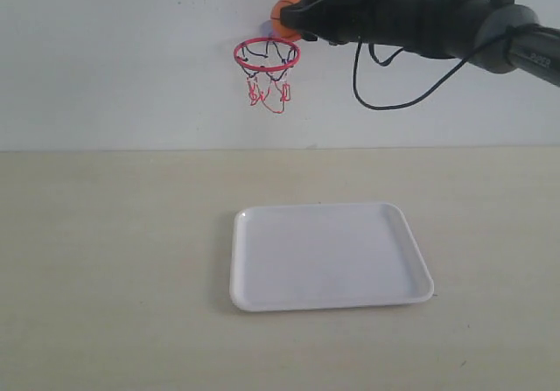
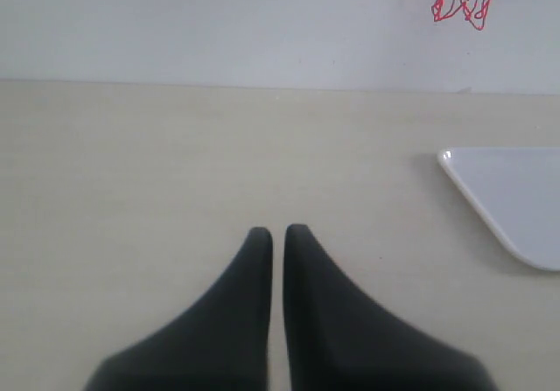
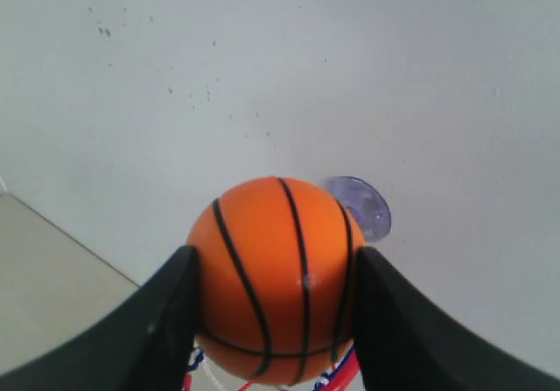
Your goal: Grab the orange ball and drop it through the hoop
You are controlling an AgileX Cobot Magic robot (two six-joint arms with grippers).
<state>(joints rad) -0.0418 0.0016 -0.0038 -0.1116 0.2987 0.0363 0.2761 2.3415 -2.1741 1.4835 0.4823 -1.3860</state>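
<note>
The orange ball (image 1: 283,17) with black seams is held high against the white wall, just above the hoop (image 1: 266,55), whose red ring and dangling net hang below it. My right gripper (image 1: 293,21) is shut on the ball, reaching in from the right. In the right wrist view the ball (image 3: 276,277) fills the gap between both black fingers (image 3: 166,321), with the bluish suction cup (image 3: 363,207) behind it and the red ring (image 3: 337,378) just under it. My left gripper (image 2: 272,232) is shut and empty, low over the table; the net's tips (image 2: 462,4) show at the far wall.
A white tray (image 1: 328,255) lies on the beige table below and in front of the hoop; its corner (image 2: 503,194) shows in the left wrist view. A black cable (image 1: 385,94) loops under the right arm.
</note>
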